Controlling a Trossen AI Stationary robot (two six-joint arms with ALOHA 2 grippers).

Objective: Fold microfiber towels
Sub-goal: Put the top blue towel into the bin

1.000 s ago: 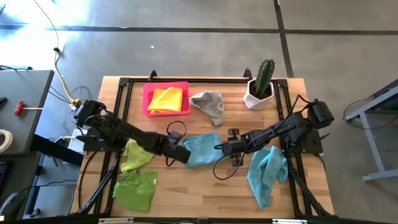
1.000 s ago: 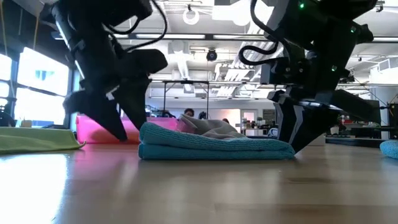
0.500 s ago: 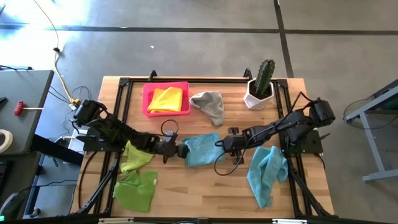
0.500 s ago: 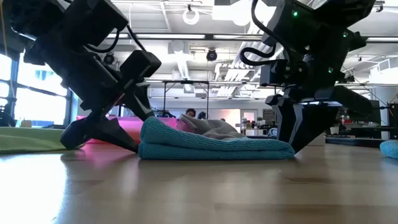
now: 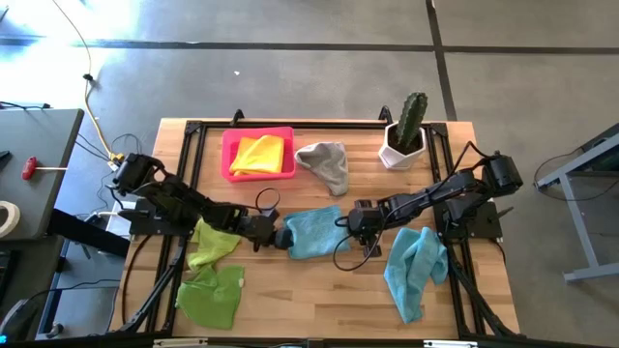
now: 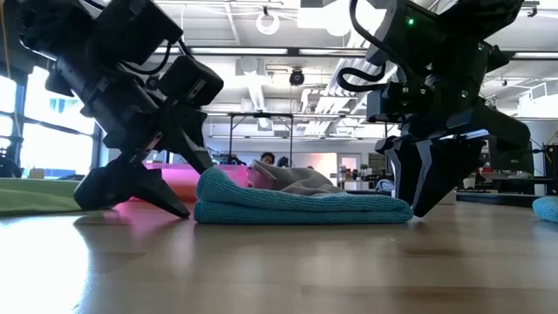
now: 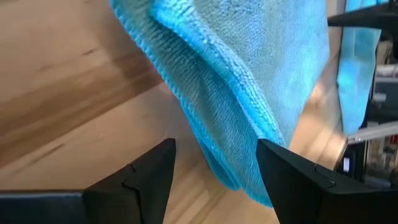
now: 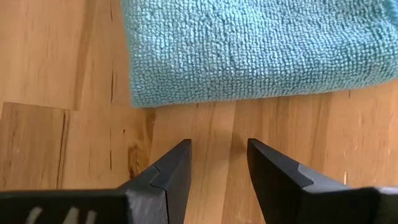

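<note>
Folded light blue towel (image 5: 314, 233) lying flat at the centre of the table (image 5: 319, 290), between the two grippers. Left gripper (image 5: 278, 235): fingers parted and empty, tips at the table surface just beside one edge of the folded towel; in the left wrist view the towel's rounded fold (image 7: 236, 106) lies directly ahead of the gap between the fingers (image 7: 149, 177), and its far end is cut off by the frame. Right gripper (image 5: 353, 222): fingers likewise spread and holding nothing, tips low over the wood just short of the opposite edge, a strip of bare table showing between them and the towel in the right wrist view (image 8: 249, 50). In the low view the towel (image 6: 301, 202) appears as a low doubled stack, with the left gripper (image 6: 144, 187) and right gripper (image 6: 432, 187) flanking it; whether either tip touches the cloth cannot be told.

Beyond the right gripper, away from the folded towel, lies a second light blue towel (image 5: 414, 268), crumpled. Behind the left gripper lie a lime towel (image 5: 211, 242) and a green towel (image 5: 213, 297), partly hidden by the arm. Farther off: grey towel (image 5: 326, 161), and a yellow towel (image 5: 259, 155) in the pink tray (image 5: 228, 155). Potted cactus (image 5: 406, 130) at the table's corner.
</note>
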